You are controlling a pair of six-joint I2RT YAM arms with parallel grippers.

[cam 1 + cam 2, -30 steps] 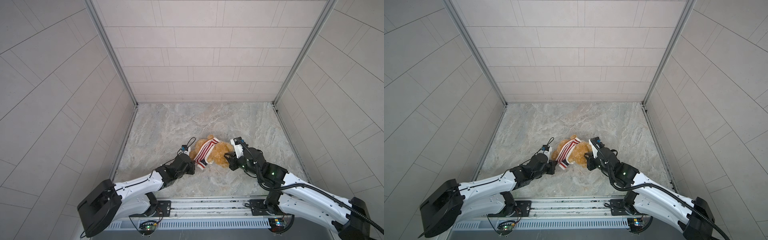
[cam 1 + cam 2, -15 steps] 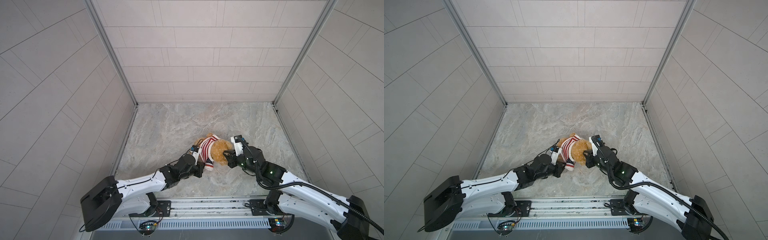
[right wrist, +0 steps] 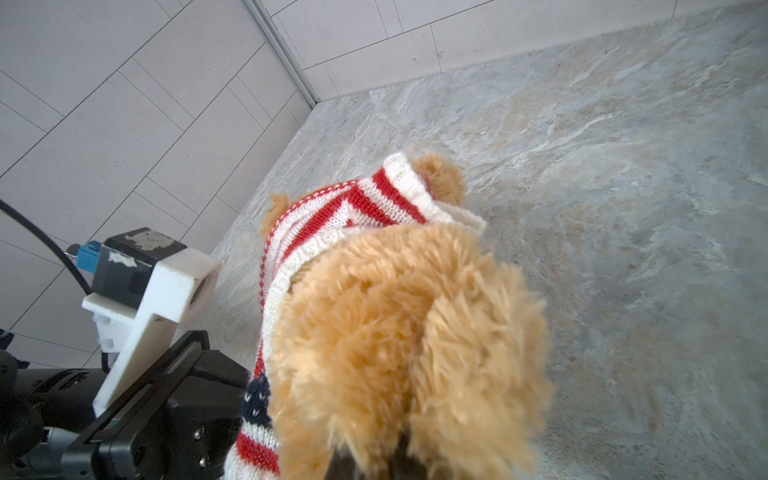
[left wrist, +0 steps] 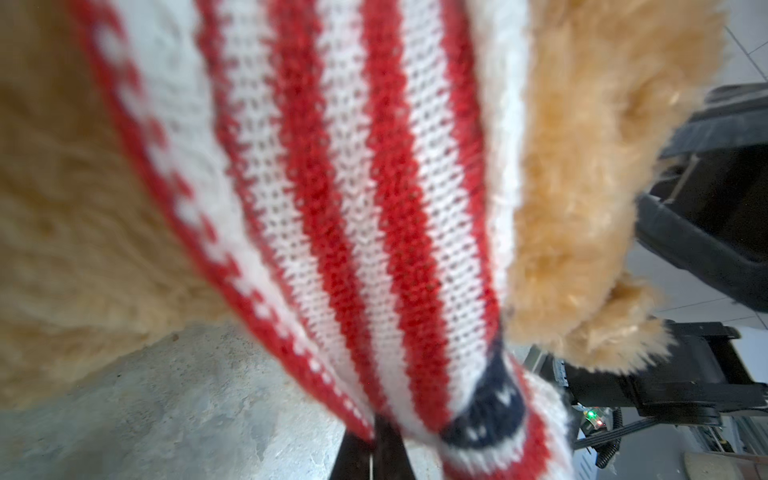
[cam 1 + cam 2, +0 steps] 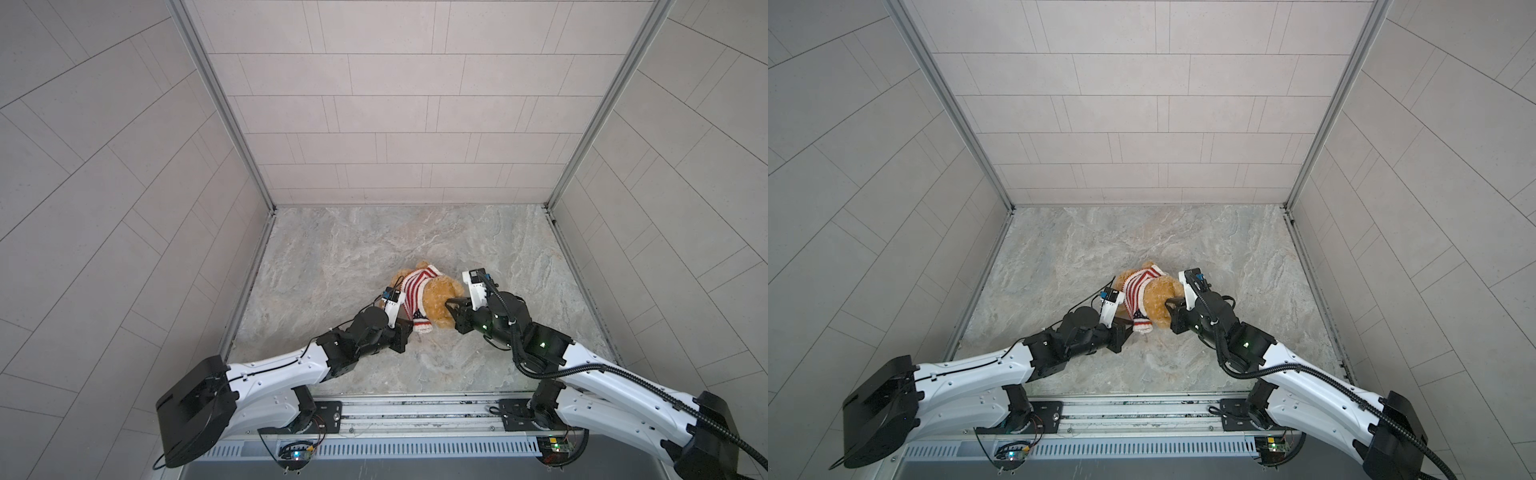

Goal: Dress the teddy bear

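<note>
while left gripper (image 5: 409,325) pinches the striped sweater (image 5: 417,289), right gripper (image 5: 450,306) clamped on the teddy bear (image 5: 437,297); stone floor (image 5: 365,249) beneath

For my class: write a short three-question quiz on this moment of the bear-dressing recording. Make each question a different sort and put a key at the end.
1. True or false: the left gripper is shut on the sweater.
2. Multiple choice: what is the right gripper shut on? A. the teddy bear; B. the knitted cuff; C. nothing at all.
3. Fill in the gap: the sweater's broad stripes are red and ____.

Key: 1 true; 2 A; 3 white.
</note>
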